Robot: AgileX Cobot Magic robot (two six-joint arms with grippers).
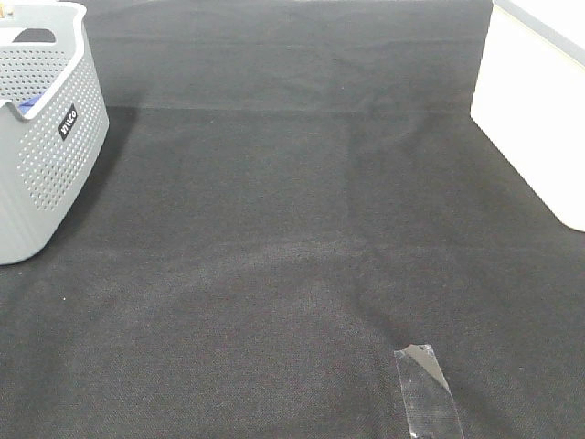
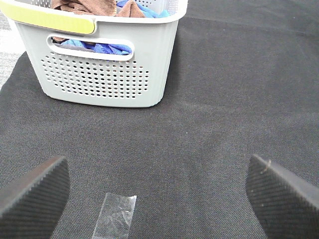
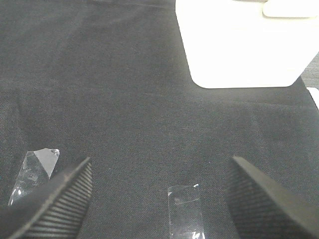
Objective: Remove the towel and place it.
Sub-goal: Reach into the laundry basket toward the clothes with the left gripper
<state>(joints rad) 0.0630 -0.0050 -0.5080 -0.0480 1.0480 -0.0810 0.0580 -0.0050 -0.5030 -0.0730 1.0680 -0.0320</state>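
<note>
The brown towel (image 2: 84, 6) shows in the left wrist view, bunched inside the grey perforated basket (image 2: 99, 74) together with blue cloth (image 2: 107, 48). In the exterior high view the basket (image 1: 41, 137) stands at the far left and only a bit of blue cloth shows inside it; the brown towel is hidden there. My left gripper (image 2: 159, 199) is open and empty above the black cloth, some way short of the basket. My right gripper (image 3: 159, 199) is open and empty above the black cloth on the right side. Neither gripper shows in the exterior high view.
A white box (image 1: 539, 110) stands at the right edge; it also shows in the right wrist view (image 3: 244, 45). Strips of clear tape (image 1: 425, 389) lie on the black table cloth (image 1: 292, 229), also seen in the wrist views (image 2: 114, 216) (image 3: 185, 209).
</note>
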